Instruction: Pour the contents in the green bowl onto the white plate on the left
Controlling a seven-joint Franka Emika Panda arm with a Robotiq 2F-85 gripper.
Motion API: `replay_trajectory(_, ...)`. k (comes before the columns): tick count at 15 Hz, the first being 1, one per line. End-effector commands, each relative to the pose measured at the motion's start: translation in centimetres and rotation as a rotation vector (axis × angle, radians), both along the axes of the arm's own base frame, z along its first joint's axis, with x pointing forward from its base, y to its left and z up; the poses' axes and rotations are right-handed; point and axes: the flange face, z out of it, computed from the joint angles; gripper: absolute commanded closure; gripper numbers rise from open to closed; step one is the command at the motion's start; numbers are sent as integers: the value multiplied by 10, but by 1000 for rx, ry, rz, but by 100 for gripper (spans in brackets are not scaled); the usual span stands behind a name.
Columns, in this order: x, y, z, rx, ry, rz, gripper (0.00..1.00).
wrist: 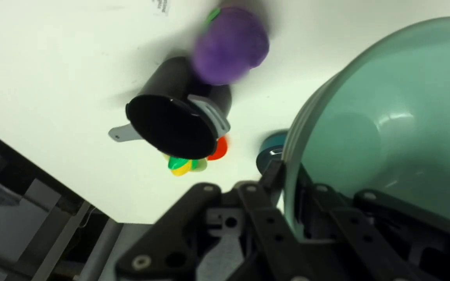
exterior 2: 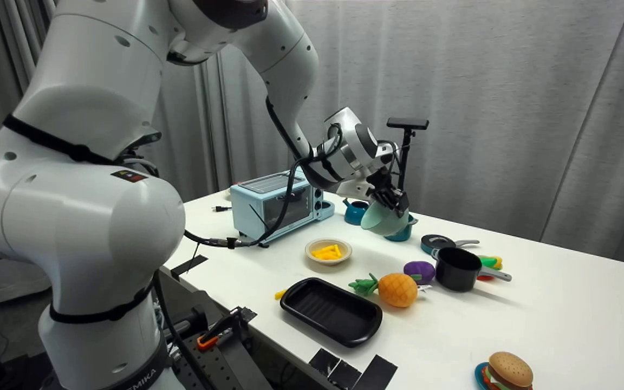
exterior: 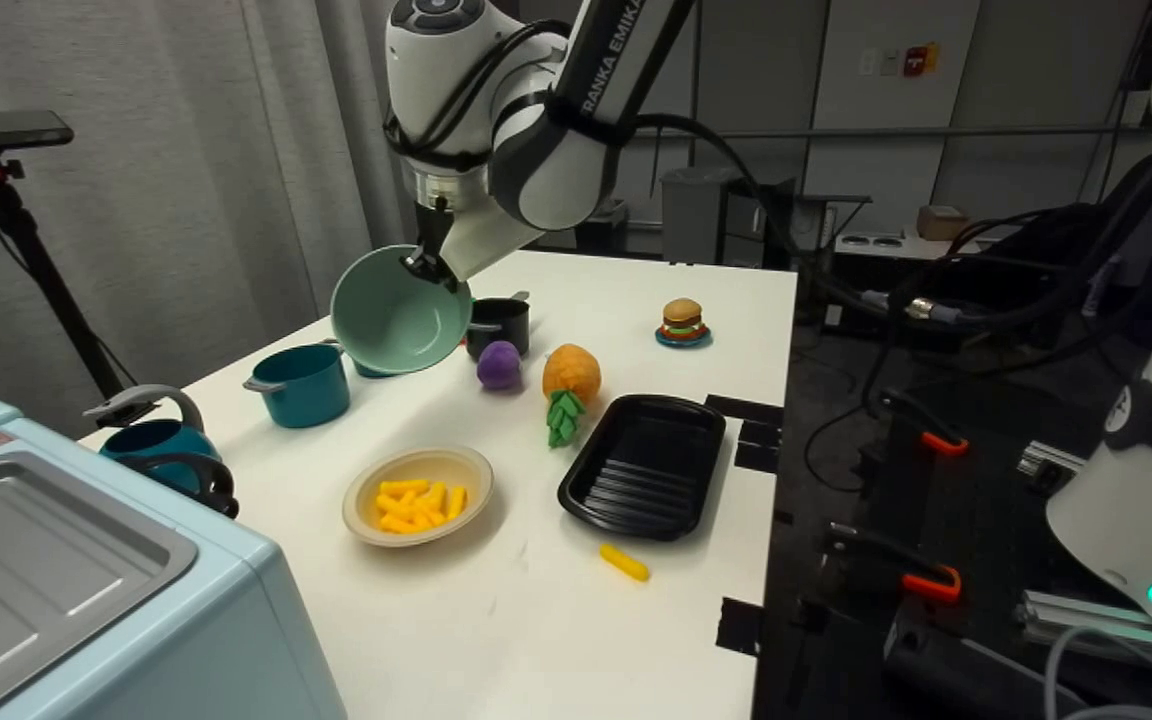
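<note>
The jaws clamp tight on the rim of the green bowl (exterior: 401, 315), tilted above the worktop (exterior: 536, 640) near the teal pot (exterior: 308, 395), its visible inside bare. We see the yellow pieces (exterior: 414, 512) in the white plate (exterior: 479, 482) — one stray piece (exterior: 624, 562) beside the black tray (exterior: 648, 455) — so pouring looks finished. We should level the bowl and settle its base before letting go.

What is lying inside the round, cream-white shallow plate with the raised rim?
In both exterior views, small yellow stick-shaped pieces lie heaped inside the plate. What is beneath the upper pieces, including the plate's floor there, is covered and cannot be seen.
</note>
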Motion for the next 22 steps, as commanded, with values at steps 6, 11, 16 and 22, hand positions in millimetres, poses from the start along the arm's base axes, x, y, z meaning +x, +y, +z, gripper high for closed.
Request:
replay_trajectory(6,32,-54,-5,249,230,-116,98)
replay_trajectory(11,39,-69,-4,346,371,-157,98)
replay_trajectory(16,43,-73,-2,349,442,-197,98)
replay_trajectory(22,64,-89,-60,357,474,-229,98)
